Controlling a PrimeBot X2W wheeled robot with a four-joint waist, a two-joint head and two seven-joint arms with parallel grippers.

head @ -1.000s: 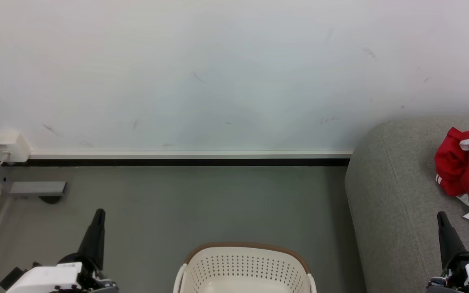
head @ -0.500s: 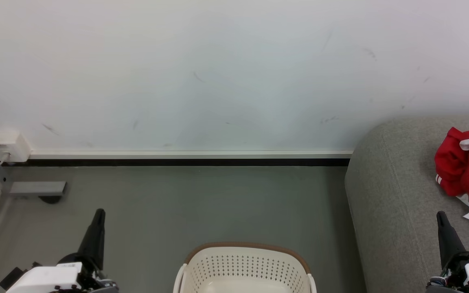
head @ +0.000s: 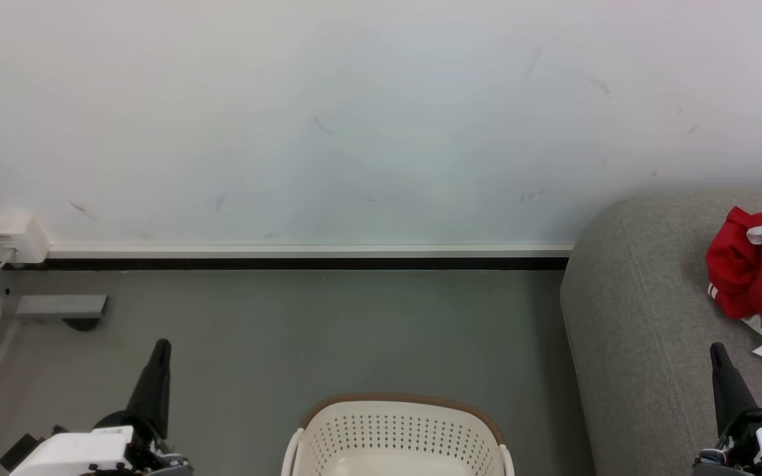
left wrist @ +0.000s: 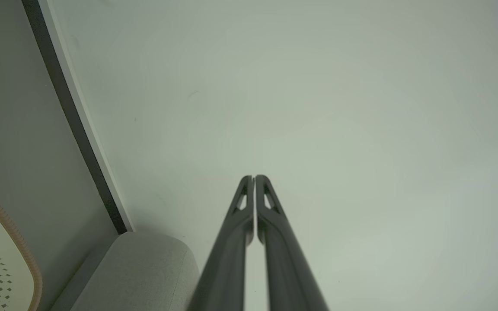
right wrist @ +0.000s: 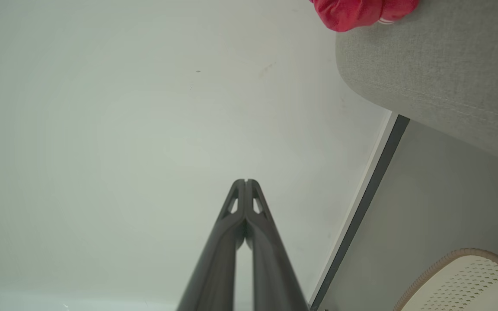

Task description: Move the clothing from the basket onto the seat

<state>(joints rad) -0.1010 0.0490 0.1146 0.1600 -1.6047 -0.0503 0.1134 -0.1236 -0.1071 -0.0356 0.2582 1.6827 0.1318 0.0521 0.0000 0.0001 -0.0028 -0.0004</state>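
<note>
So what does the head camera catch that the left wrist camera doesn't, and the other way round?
Head view's extras: the red clothing lying on the seat, the right gripper, shut, and a white box on the wall. Left wrist view's extra: a close look along the left gripper, its fingers pressed together, pointing at the wall. Shared: the basket, the grey seat, the wall, the dark skirting strip and the left gripper.

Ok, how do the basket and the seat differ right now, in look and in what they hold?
The basket is cream-white plastic with rows of holes and a brown rim; the seat is plain light grey fabric. The seat is far larger than the basket. The seat bears the red clothing; the part of the basket in view holds none. Both have rounded edges.
</note>
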